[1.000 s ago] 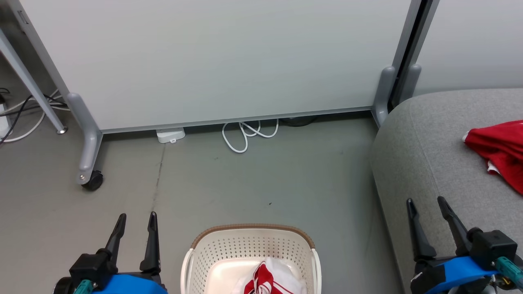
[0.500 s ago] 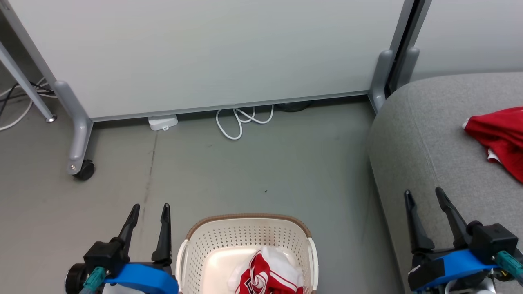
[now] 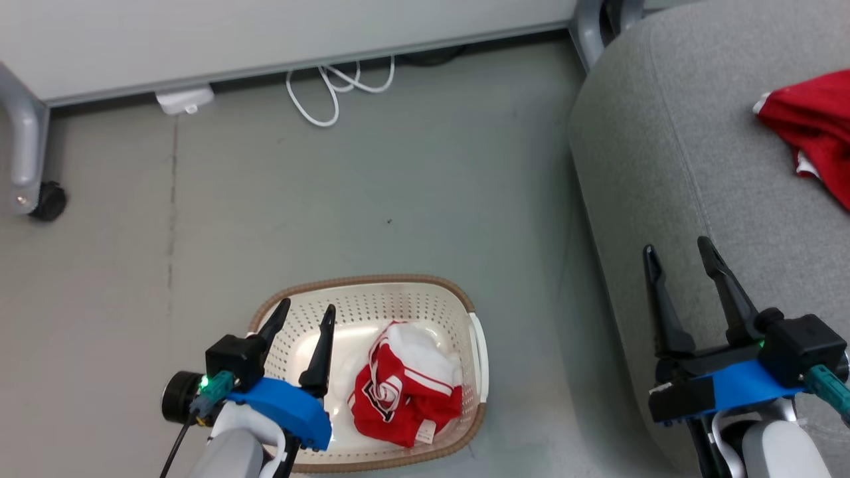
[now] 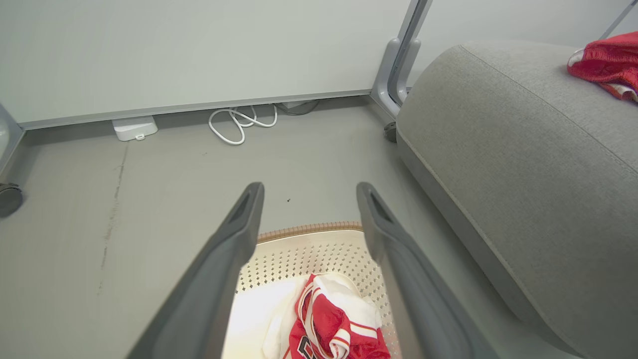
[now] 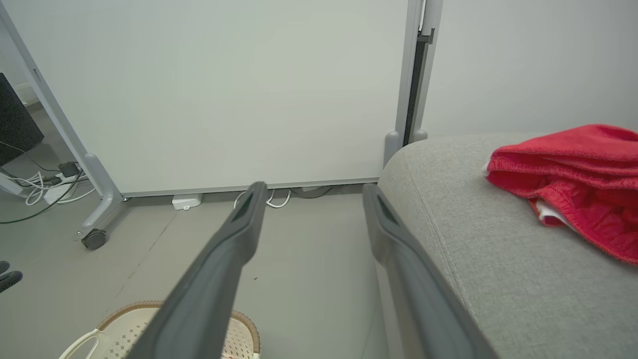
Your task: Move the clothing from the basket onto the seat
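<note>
1. Left pincer (image 3: 307, 305): two long dark fingers, spread wide, nothing between them. It hangs over the basket's left half, beside the garment and not touching it. Risk: if I drop straight down from here, I meet bare plastic and close on nothing.
2. Right pincer (image 3: 675, 245): same dark fingers, spread wide and empty, above the seat's near edge. Risk: a careless swing towards the basket scrapes the cushion's side.
3. Cream-white perforated plastic laundry basket with brown woven-look rim (image 3: 372, 281): on the floor, near the seat's front. Risk: I judge it light and unanchored, so a finger caught in a hole or under the rim could drag or tip it.
4. Crumpled red-and-white striped sports garment with dark-outlined emblem (image 3: 402, 392): heaped in the basket's right half. Risk: a shallow pinch takes one fold only, and the cloth slips out on the lift or snags on the rim.
5. Grey floor (image 3: 398, 186): beyond the basket. Risk: a dropped garment lands here, not on the seat.
6. Large light-grey fabric sofa cushion (image 3: 664, 133): the seat, to my right. Risk: its edge is rounded, so cloth released too near it may slide off.
7. Second red garment with white trim (image 3: 810, 126): already on the seat, well apart from the basket. Risk: the next drop may drag it.
8. Looped white cable (image 3: 332, 86) below the pale partition panel (image 3: 199, 33): far, outside the likely path.
</note>
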Available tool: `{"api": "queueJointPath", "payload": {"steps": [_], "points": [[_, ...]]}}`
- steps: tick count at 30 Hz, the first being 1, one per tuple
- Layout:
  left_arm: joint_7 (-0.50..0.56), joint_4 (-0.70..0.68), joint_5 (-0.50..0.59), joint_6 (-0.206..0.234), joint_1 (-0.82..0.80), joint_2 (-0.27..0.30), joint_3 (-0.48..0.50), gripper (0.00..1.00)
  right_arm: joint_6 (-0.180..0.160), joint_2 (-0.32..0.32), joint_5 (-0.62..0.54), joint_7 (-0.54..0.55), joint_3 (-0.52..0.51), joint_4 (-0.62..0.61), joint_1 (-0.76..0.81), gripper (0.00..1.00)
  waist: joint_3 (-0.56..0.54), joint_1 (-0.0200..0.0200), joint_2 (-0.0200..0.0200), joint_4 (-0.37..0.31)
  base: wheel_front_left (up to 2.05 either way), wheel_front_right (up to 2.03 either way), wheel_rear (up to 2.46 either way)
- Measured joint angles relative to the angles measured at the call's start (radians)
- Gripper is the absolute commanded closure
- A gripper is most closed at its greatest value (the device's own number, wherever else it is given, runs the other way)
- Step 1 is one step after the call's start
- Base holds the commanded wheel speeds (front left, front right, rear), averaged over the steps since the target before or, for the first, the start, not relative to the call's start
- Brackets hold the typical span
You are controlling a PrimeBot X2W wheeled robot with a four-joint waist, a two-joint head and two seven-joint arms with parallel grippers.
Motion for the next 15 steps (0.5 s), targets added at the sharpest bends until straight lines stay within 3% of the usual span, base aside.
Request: {"api": "queueJointPath", "payload": {"steps": [15], "points": [[0.006,0.332,-0.04,0.0,-0.237,0.051,-0.243,0.0,0.0,0.0,0.042,-0.064,0.06,0.005,-0.085,0.0,0.294,0.0001,0.0,-0.143,0.0,0.0,0.0]]}}
